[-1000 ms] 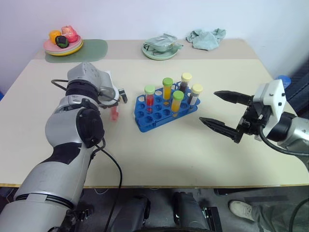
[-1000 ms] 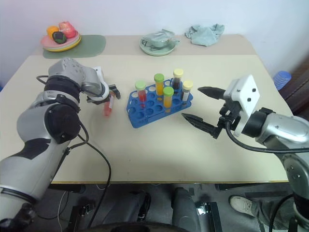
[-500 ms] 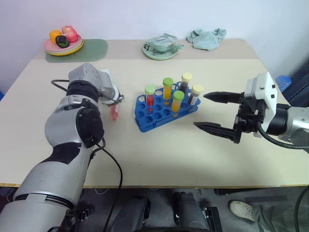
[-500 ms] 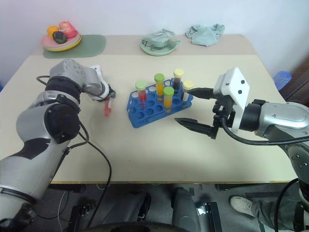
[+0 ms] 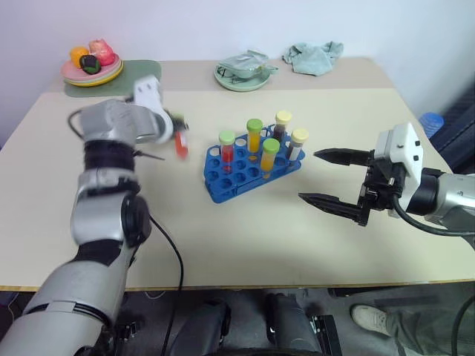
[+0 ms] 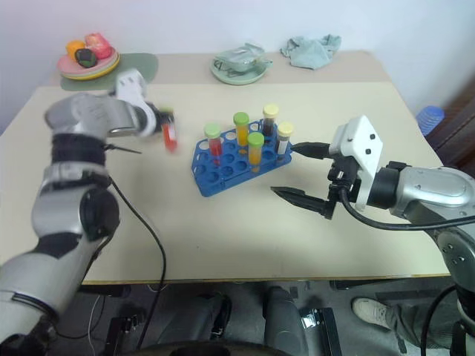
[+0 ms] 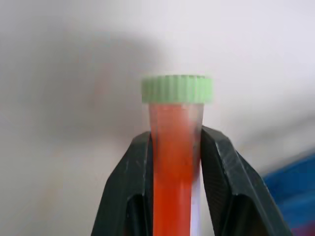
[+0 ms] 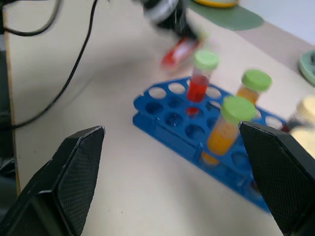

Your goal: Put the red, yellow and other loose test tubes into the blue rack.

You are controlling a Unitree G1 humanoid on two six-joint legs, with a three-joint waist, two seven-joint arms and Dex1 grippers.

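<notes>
A: What is the left claw (image 7: 174,162) doing?
B: Its two black fingers (image 7: 129,182) are clamped on a red test tube (image 7: 173,162) with a green cap, gripping it just under the cap. The tube hangs in the air, off the bench (image 5: 245,230), just to the left of the blue rack (image 5: 245,178).

A: And the right claw (image 5: 326,178)?
B: Spread wide apart and holding nothing. It hovers to the right of the rack, fingers aimed toward it.

A: What does the rack carry?
B: Five capped tubes stand upright in it: a red one with a green cap (image 5: 227,148), two orange ones with green caps (image 5: 254,135), and two with pale yellow caps (image 5: 297,144) at the end nearer the right claw. Some of the holes on the rack's near side are open.

A: Anything behind the rack?
B: At the bench's far edge, a plate of toy fruit (image 5: 93,63) on a green mat (image 5: 141,78), a pale green dish (image 5: 241,74), and a crumpled cloth (image 5: 312,55).
</notes>
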